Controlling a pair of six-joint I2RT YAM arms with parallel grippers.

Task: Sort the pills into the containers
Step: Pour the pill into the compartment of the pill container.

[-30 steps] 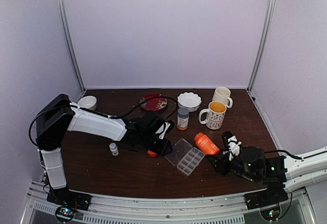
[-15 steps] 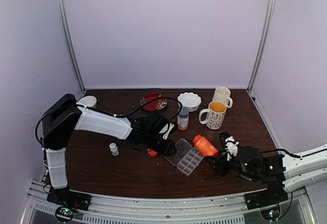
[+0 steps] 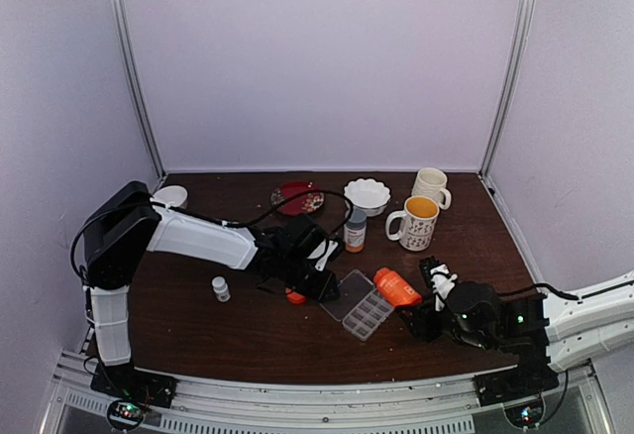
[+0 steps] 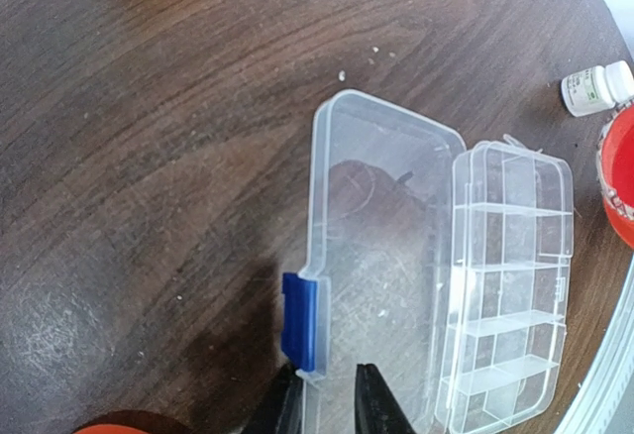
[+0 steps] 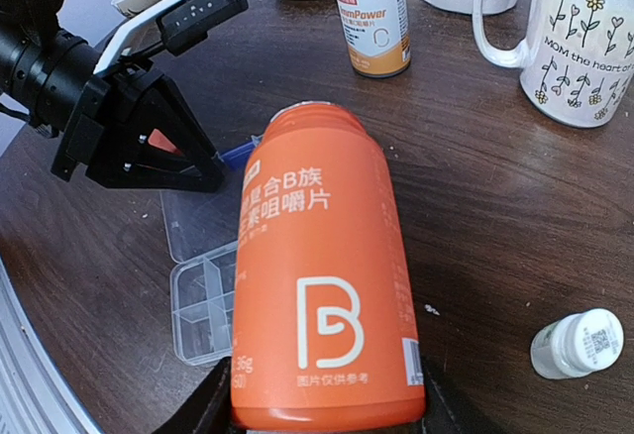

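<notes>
Although the left arm (image 3: pixel 198 241) reaches across the dark worktop (image 3: pixel 198 335) and blocks part of my overhead view, the wrist cameras fill most of that in. The right gripper (image 5: pixel 322 409) is clamped on the orange bottle (image 5: pixel 322 256), which is held tilted above the worktop by the organiser box (image 3: pixel 371 310) and hides nearly all of both fingers from me. The box lies open near the middle of the worktop, its lid (image 4: pixel 381 236) flat beside the compartments (image 4: pixel 505 241). The left gripper (image 4: pixel 327 409) straddles the lid's edge next to the blue latch (image 4: pixel 300 320). Its fingers are close together and cut off by the frame, so I cannot tell whether they pinch the plastic. A few white specks (image 4: pixel 342 75) on the wood beyond the lid are too small for me to say whether they are pills.
</notes>
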